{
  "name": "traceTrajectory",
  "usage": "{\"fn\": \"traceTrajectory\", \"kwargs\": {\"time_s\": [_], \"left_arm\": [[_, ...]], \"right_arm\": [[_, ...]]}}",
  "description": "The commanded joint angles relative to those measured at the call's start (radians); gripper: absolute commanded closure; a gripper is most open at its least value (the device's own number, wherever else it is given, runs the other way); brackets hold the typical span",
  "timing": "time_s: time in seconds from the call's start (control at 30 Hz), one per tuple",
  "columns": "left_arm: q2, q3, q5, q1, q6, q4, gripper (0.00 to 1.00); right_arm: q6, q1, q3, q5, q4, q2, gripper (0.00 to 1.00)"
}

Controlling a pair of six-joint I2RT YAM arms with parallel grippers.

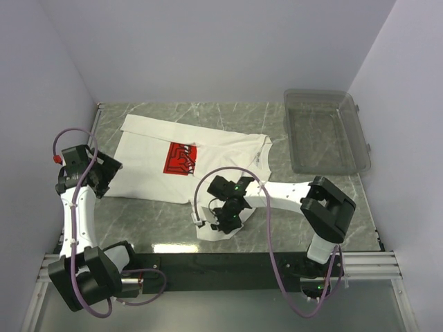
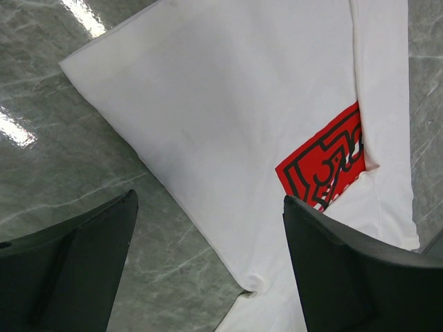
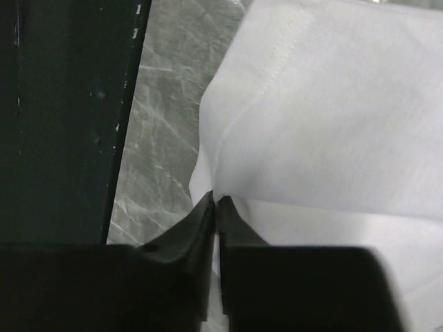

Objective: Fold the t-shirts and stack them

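One t-shirt point(image 1: 147, 160) in right end effector point(image 3: 215, 201).

The t-shirt point(image 1: 149, 155) is soft matt white cloth with a stitched hem and a flat red print point(image 1: 180, 159), the bench point(image 1: 228, 117) is glossy marbled grey stone-look throwing glare, the bin point(image 1: 315, 92) at 2 o'clock is smoky see-through plastic, and the jaws look matt black plastic.

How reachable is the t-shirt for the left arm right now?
Likely yes: the left gripper hangs open directly over the t-shirt edge, with nothing between. The right gripper is shut on the cloth elsewhere, out of its way.
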Motion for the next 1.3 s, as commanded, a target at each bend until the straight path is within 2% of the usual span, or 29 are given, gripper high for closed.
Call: {"fn": "traceTrajectory", "kwargs": {"time_s": [0.0, 0.13, 0.2, 0.27, 0.37, 0.47, 0.53, 0.57, 0.6, 0.67, 0.77, 0.87, 0.93, 1.0, 1.27], "left_arm": [[-0.038, 0.014, -0.011, 0.002, 0.003, -0.006, 0.09], [-0.039, 0.017, -0.008, 0.002, 0.019, -0.003, 0.09], [-0.033, 0.019, 0.0, 0.002, 0.025, 0.001, 0.09], [-0.025, 0.023, 0.004, 0.002, 0.031, 0.006, 0.09], [-0.021, 0.024, 0.017, 0.002, 0.036, 0.018, 0.09], [-0.008, 0.022, 0.04, 0.001, 0.042, 0.027, 0.09], [-0.002, 0.024, 0.049, 0.002, 0.05, 0.032, 0.09], [0.002, 0.022, 0.057, 0.001, 0.051, 0.032, 0.09], [0.005, 0.024, 0.061, 0.001, 0.057, 0.035, 0.09], [0.01, 0.028, 0.069, 0.001, 0.062, 0.038, 0.09], [0.015, 0.028, 0.083, 0.002, 0.077, 0.047, 0.09], [0.019, 0.022, 0.115, 0.002, 0.091, 0.064, 0.09], [0.019, 0.011, 0.139, 0.002, 0.099, 0.081, 0.09], [0.024, 0.004, 0.153, 0.002, 0.099, 0.095, 0.09], [0.053, 0.004, 0.183, 0.002, 0.105, 0.112, 0.1]], "right_arm": [[0.026, 0.003, 0.062, -0.015, -0.047, 0.009, 1.0], [-0.06, -0.055, 0.229, -0.203, -0.265, -0.013, 1.0], [-0.082, -0.133, 0.316, -0.287, -0.373, 0.013, 1.0], [-0.067, -0.21, 0.471, -0.356, -0.436, 0.083, 1.0], [0.001, -0.282, 0.681, -0.382, -0.513, 0.212, 1.0], [0.142, -0.359, 0.838, -0.33, -0.492, 0.335, 1.0], [0.26, -0.396, 0.892, -0.251, -0.412, 0.401, 0.89], [0.33, -0.405, 0.904, -0.218, -0.398, 0.419, 0.74], [0.363, -0.423, 0.907, -0.159, -0.36, 0.429, 0.68], [0.496, -0.445, 0.854, -0.07, -0.268, 0.412, 0.61], [0.59, -0.482, 0.774, 0.069, -0.127, 0.351, 0.5], [0.558, -0.511, 0.733, 0.038, -0.085, 0.291, 0.48], [0.495, -0.516, 0.708, -0.079, -0.133, 0.265, 0.49], [0.438, -0.503, 0.677, -0.127, -0.162, 0.257, 0.48], [0.467, -0.395, 0.616, 0.03, -0.084, 0.285, 0.46]]}}
